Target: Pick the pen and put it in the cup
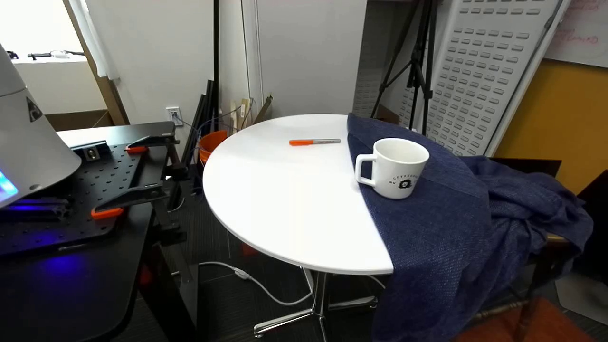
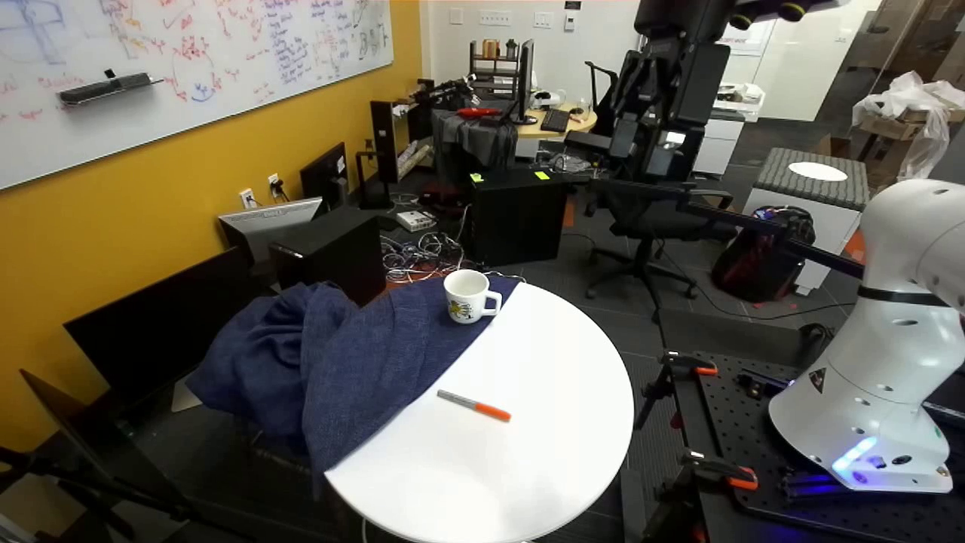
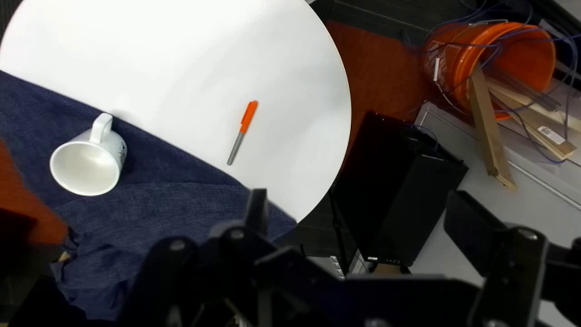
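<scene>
The pen (image 1: pixel 315 142) has an orange cap and a grey body. It lies flat on the white round table (image 1: pixel 285 190), and also shows in an exterior view (image 2: pixel 473 406) and in the wrist view (image 3: pixel 242 132). The cup (image 1: pixel 396 168) is a white mug with a side handle and a dark logo. It stands upright on a dark blue cloth (image 1: pixel 427 228), and shows also in an exterior view (image 2: pixel 466 300) and the wrist view (image 3: pixel 88 159). My gripper (image 3: pixel 361 213) is open and empty, apart from pen and cup. In an exterior view the gripper (image 2: pixel 646 145) hangs high above table level.
The blue cloth covers one side of the table and hangs over its edge (image 2: pixel 362 392). The robot base (image 2: pixel 852 422) stands on a black bench beside the table. An orange bucket (image 3: pixel 454 59) and a black computer tower (image 3: pixel 404 195) are on the floor. A tripod (image 1: pixel 418 71) stands behind.
</scene>
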`<state>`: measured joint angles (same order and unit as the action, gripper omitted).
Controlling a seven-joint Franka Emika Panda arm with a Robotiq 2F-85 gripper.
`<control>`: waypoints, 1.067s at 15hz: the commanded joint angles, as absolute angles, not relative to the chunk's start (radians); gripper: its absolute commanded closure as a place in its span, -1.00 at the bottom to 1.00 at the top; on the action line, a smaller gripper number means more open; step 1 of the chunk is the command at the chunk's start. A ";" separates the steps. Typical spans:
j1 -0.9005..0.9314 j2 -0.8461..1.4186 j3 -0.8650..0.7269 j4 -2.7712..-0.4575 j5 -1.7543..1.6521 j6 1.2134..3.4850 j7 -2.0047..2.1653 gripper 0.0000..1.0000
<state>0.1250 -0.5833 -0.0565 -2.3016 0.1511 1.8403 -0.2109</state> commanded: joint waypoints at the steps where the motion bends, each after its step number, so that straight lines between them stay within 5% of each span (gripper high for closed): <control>1: 0.103 -0.573 -0.031 -2.319 0.170 1.922 -0.172 -1.00; 10: 0.054 -0.467 0.066 -2.427 0.142 2.349 0.130 -1.00; 16: 0.013 -0.355 0.109 -2.456 0.077 2.391 0.278 -1.00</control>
<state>0.0444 -0.4056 0.0851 -2.4542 0.1135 2.3699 0.2084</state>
